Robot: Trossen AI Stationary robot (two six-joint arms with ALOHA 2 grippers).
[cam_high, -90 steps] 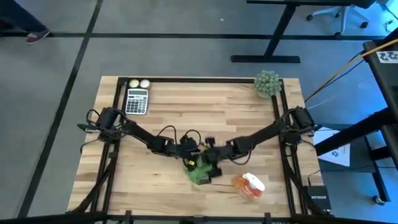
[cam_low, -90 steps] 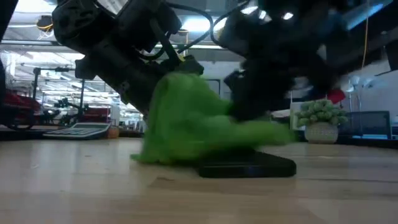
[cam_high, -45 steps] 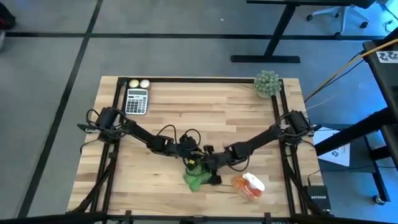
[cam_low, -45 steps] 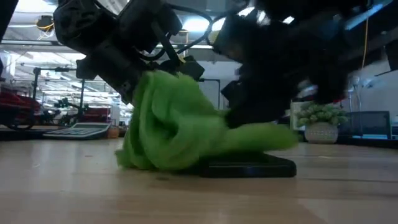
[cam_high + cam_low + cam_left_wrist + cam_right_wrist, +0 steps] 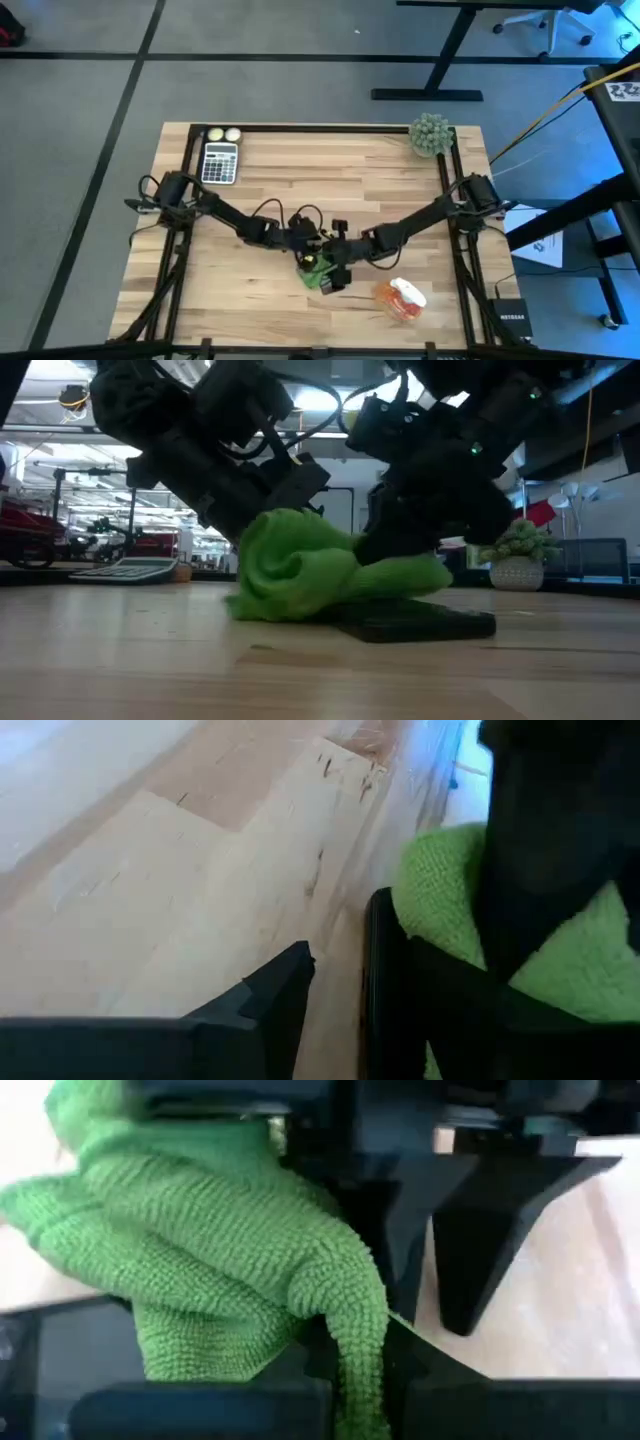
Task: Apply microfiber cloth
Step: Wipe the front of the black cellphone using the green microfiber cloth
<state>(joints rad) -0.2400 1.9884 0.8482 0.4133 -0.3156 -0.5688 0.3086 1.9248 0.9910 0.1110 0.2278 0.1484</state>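
Note:
The bright green microfiber cloth [image 5: 318, 270] [image 5: 300, 575] lies bunched on the left end of a black phone [image 5: 420, 625] that lies flat on the wooden table, near its front middle. My right gripper [image 5: 336, 262] [image 5: 355, 1380] comes from the right and is shut on the cloth. My left gripper [image 5: 305, 250] stands open just left of the cloth. One of its fingers [image 5: 275, 990] is over bare wood beside the phone's edge [image 5: 378, 960]. My right gripper pinches a gathered fold of the cloth [image 5: 350, 1315] between its two fingers, slanting down from the table's right. The rest of the cloth is heaped slack beyond the fingers and rests on the phone and the table. Whether my left gripper touches the phone or the cloth, I cannot tell.
A calculator [image 5: 220, 162] and two pale balls [image 5: 223, 134] sit at the far left corner. A spiky ball plant [image 5: 430, 133] stands at the far right. An orange spray bottle [image 5: 400, 300] lies close to the phone's right. Black frame rails run along both table sides.
My right gripper has dragged the cloth over the phone toward the table's near left, then back toward the right. The cloth, heaped tall before, now sits lower and more tightly bunched. The phone has slid slightly to the right.

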